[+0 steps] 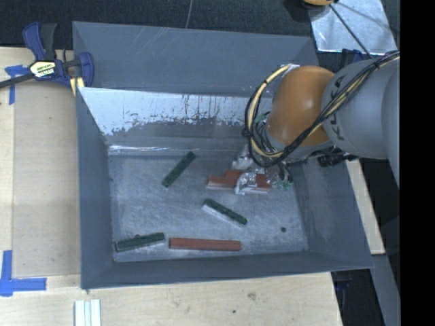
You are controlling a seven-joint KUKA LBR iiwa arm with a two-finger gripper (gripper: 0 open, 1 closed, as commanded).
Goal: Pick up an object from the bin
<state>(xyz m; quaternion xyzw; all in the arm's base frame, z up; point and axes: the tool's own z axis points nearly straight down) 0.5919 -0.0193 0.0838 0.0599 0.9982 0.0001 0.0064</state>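
Grey metal bin, hand over short red-brown bar, green bar near

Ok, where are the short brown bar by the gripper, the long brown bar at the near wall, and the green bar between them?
short brown bar [221, 180], camera view, its visible left end.
long brown bar [204, 244], camera view, its middle.
green bar [225, 211], camera view, its middle.
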